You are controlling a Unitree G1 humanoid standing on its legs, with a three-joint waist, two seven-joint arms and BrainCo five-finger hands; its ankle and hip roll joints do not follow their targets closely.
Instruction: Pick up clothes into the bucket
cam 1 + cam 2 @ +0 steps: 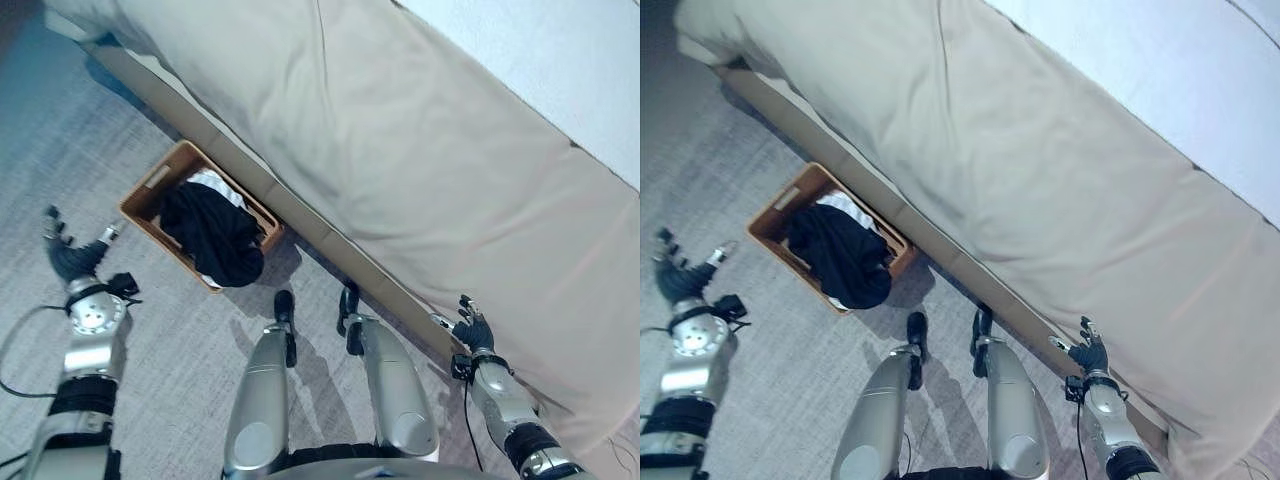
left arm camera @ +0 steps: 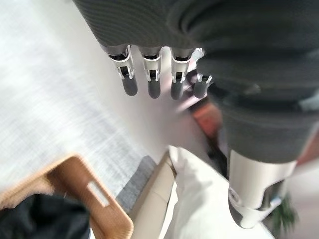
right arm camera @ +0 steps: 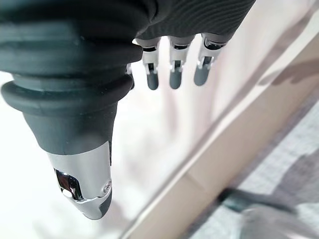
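Observation:
A brown woven basket stands on the grey carpet against the bed's base. Black clothing fills it and spills over its near rim, with a bit of white cloth behind. My left hand hovers over the carpet to the left of the basket, fingers straight and holding nothing; its wrist view shows the basket's corner and the dark cloth below the fingers. My right hand hangs at the bed's edge, far right of the basket, open and empty.
A large bed with a beige cover runs diagonally across the scene, and its tan base board borders the carpet. A pale wall lies beyond the bed. Grey carpet stretches left of the basket.

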